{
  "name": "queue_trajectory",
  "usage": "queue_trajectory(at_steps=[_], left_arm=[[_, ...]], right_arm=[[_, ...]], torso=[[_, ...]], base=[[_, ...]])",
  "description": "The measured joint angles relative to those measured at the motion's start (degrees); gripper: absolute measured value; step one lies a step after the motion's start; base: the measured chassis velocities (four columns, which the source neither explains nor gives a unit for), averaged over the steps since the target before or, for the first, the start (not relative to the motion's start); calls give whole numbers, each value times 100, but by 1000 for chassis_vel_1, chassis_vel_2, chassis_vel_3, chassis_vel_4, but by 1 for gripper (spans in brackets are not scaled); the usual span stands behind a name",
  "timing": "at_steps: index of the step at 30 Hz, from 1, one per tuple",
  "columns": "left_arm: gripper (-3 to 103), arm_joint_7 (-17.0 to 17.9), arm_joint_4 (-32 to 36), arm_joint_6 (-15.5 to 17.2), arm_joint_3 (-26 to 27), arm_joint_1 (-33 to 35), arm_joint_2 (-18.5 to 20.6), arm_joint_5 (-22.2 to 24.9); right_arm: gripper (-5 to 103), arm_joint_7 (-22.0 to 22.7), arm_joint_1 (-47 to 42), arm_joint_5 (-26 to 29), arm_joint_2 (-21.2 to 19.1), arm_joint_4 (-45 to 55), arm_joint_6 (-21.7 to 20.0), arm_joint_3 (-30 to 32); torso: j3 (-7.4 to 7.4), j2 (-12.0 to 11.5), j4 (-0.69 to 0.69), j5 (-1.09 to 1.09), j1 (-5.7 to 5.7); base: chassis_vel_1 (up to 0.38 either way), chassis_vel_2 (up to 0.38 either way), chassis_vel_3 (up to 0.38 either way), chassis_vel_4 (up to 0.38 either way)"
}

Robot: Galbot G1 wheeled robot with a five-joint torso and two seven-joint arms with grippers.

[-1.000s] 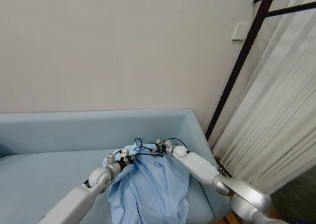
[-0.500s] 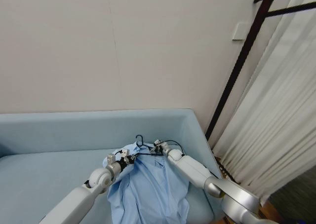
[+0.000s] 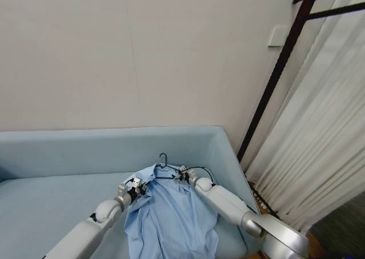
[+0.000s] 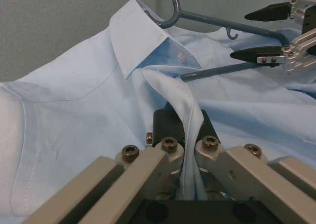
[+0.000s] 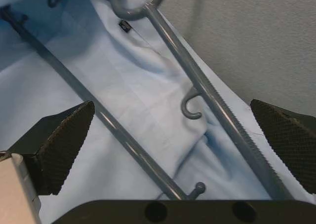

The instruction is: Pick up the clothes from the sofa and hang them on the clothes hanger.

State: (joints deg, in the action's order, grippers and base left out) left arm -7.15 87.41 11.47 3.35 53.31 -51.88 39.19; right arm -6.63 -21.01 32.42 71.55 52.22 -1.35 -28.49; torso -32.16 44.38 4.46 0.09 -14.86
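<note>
The left wrist view showed the left gripper point(image 4: 190, 152) pinching a fold of the blue shirt point(image 4: 74, 110). The right wrist view showed the right gripper point(image 5: 175, 142) spread wide astride the hanger point(image 5: 197, 79). The head view showed the shirt lying on the sofa point(image 3: 57, 150), with a dark rack point(image 3: 274, 76) beside it.

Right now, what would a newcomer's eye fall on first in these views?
The light blue shirt spread on the pale blue sofa, with a grey hanger tucked in its collar. The left pincer is shut on a fold of the shirt, and the right pincer is open astride the hanger's bars. A dark clothes rack rises to the sofa's right.
</note>
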Motion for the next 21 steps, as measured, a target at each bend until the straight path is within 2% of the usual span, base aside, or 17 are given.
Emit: queue_trajectory(at_steps=[7,8,11,12,14,16,21], left_arm=[[0,5,-205,-56,-46,-52,-346,-159],[0,20,-202,-60,-50,-52,-397,-172],[0,60,-154,-61,-60,-45,-432,-185],[0,60,-154,-61,-60,-45,-432,-185],[0,83,-96,-60,-67,-44,-433,-185],[0,104,-35,-53,-79,-45,-416,-177],[0,123,69,-33,-93,-51,-361,-142]], right_arm=[[100,250,-137,157,-312,653,-78,16],[100,258,-189,148,-456,867,-144,23],[100,-183,-248,34,-789,1199,-426,33],[100,-183,-248,34,-789,1199,-426,33],[100,-686,-232,-98,-961,1247,-667,70],[100,-1062,-100,-149,-971,1084,-840,161],[100,-1351,183,-146,-825,719,-971,194]], torso=[[0,0,1,0,0],[0,0,0,1,0],[0,0,3,0,0],[0,0,3,0,0],[0,0,4,1,1],[0,0,3,0,0],[0,-1,-1,1,0]], base=[[0,0,0,0],[0,0,0,0],[0,0,0,0],[0,0,0,0],[0,0,0,0],[0,0,0,0],[0,0,0,0]])
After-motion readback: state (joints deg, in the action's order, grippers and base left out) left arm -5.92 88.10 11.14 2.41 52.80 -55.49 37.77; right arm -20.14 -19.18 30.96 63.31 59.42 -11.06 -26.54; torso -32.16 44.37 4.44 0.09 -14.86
